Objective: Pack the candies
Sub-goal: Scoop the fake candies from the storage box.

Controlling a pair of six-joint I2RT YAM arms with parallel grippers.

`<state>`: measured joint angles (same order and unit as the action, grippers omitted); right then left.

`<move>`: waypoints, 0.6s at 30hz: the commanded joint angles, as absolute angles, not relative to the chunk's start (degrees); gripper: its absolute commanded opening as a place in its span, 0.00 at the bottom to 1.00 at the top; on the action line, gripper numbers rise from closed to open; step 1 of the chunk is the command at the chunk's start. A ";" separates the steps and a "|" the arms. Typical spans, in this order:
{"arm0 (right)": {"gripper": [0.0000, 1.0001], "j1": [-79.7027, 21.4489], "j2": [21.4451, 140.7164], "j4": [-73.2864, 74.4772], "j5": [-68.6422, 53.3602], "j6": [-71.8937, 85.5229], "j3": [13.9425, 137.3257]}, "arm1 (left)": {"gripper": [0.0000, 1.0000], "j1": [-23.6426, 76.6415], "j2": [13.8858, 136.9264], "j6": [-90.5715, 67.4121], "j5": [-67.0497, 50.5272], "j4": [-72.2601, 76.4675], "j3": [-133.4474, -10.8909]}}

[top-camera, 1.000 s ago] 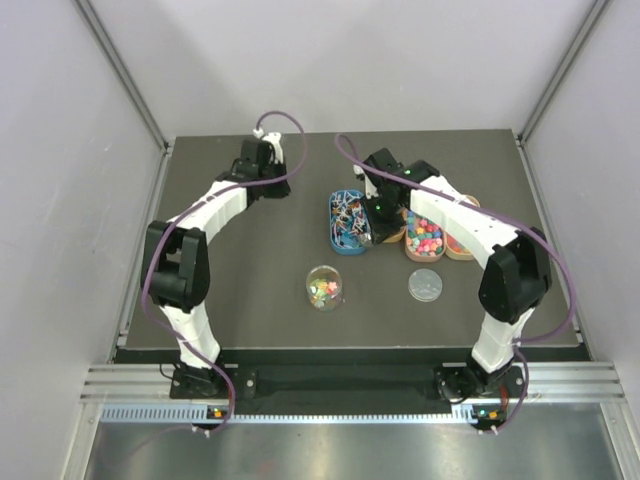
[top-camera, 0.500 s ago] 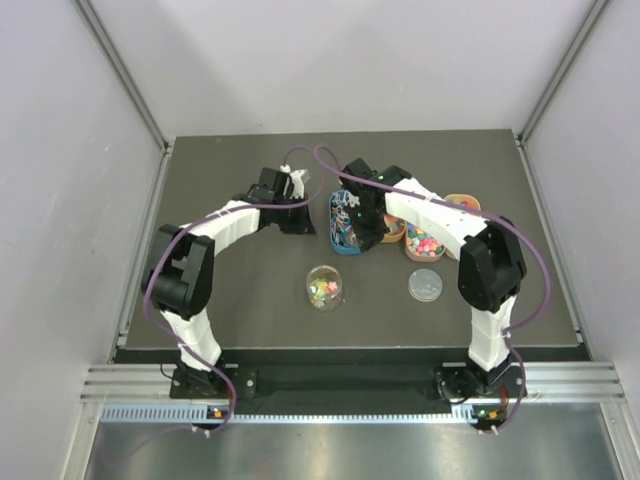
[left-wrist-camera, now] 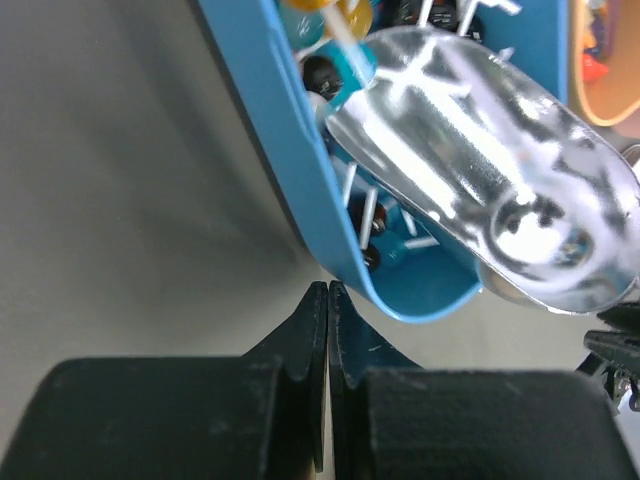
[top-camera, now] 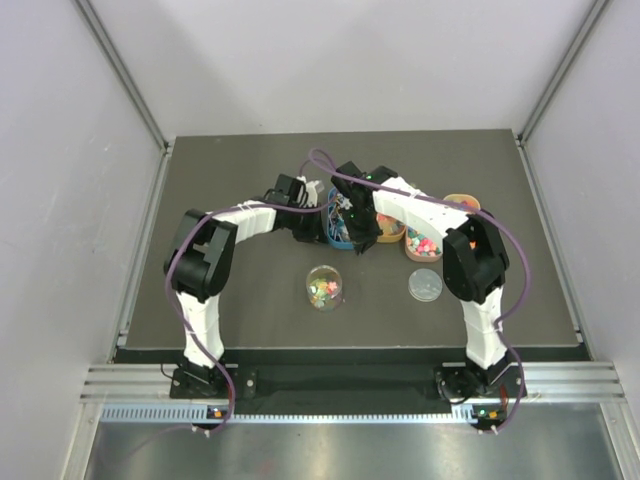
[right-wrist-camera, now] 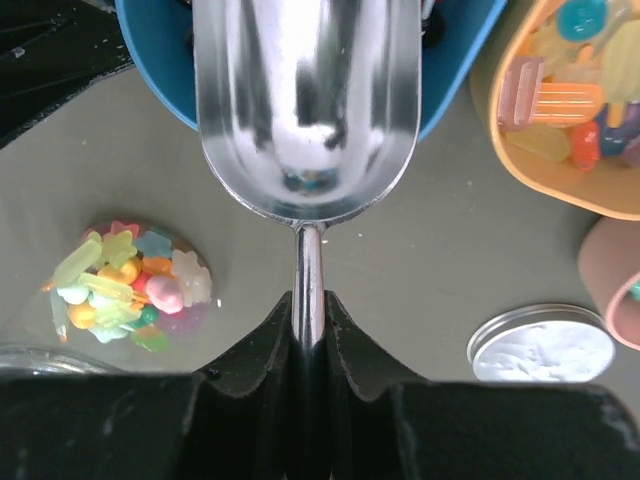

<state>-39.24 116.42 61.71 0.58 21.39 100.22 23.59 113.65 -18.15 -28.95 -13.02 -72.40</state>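
Note:
My right gripper [right-wrist-camera: 308,305] is shut on the thin handle of a shiny metal scoop [right-wrist-camera: 305,100]. The scoop's bowl reaches over the near end of the blue tray [right-wrist-camera: 160,50], which holds stick candies [left-wrist-camera: 330,70]. My left gripper [left-wrist-camera: 328,290] is shut on nothing, its tips just outside the blue tray's [left-wrist-camera: 290,150] curved wall, with the scoop [left-wrist-camera: 480,180] beyond. More candies [right-wrist-camera: 130,285] in mixed pastel colours lie in the clear jar [top-camera: 324,288] at the front. In the top view both grippers meet at the blue tray [top-camera: 340,238].
An orange tray [right-wrist-camera: 570,110] of candies sits right of the blue one, with a pink tray [right-wrist-camera: 615,280] beside it. The jar's silver lid [right-wrist-camera: 540,350] lies flat on the table, right of the jar. Grey walls enclose the table.
My left arm has swung right from the back of the table up to the blue tray. My right gripper has carried the scoop left, over the blue tray.

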 commanded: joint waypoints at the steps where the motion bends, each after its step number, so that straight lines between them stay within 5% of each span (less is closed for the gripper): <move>1: 0.00 -39.29 118.82 60.47 -1.58 22.59 101.07 | 0.00 23.55 114.61 -18.90 -31.90 -8.96 -75.32; 8: 0.00 -38.32 118.57 60.29 -2.20 22.50 101.08 | 0.00 17.94 111.61 -13.80 -24.00 -2.12 -81.71; 18: 0.00 -38.14 118.21 59.77 -1.58 21.88 100.90 | 0.00 14.94 137.60 -26.44 -33.82 6.23 -109.76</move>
<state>-38.35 118.69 61.10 -1.78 22.13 100.18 13.28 128.75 -19.97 -28.05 -0.40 -102.28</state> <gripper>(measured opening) 0.128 0.011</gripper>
